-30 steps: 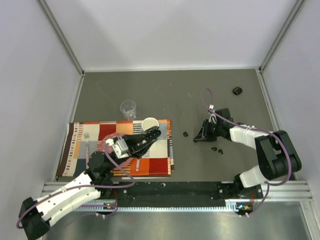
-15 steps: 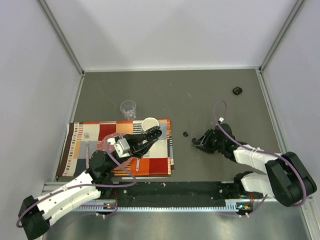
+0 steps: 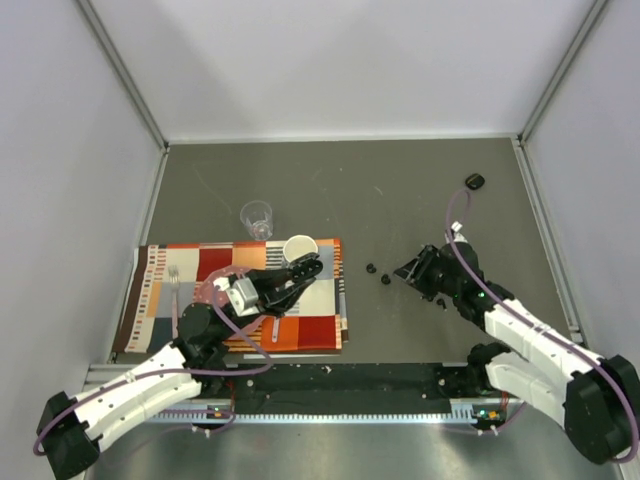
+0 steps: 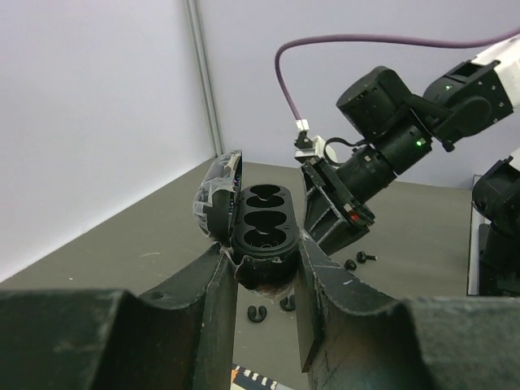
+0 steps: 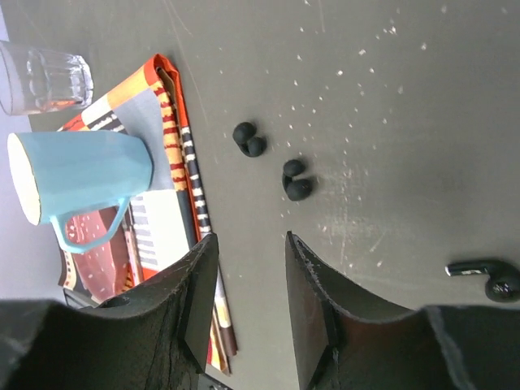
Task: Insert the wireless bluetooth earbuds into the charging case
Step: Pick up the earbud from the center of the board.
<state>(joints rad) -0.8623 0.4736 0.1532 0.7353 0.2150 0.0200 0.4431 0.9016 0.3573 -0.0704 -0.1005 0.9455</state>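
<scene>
My left gripper [image 4: 262, 260] is shut on the black charging case [image 4: 262, 219] and holds it above the placemat with its lid swung open to the left and both sockets empty. Two small black earbuds [image 5: 249, 139] [image 5: 296, 179] lie on the grey table just right of the placemat, and they also show as earbuds [image 3: 371, 268] [image 3: 385, 278] from above. My right gripper [image 5: 249, 244] hovers a little short of them, open, with nothing between its fingers. A stemmed black bud [image 5: 487, 280] lies to its right.
A light blue mug [image 3: 298, 248] and a fork [image 3: 174, 290] rest on the checked placemat [image 3: 180, 265]. A clear glass [image 3: 257, 217] stands behind it. Another black case [image 3: 474, 181] lies at the far right. Walls close in the table on three sides.
The right arm has risen a little over the table, turning its gripper toward the buds, and its jaws have widened. The left arm and case have not moved.
</scene>
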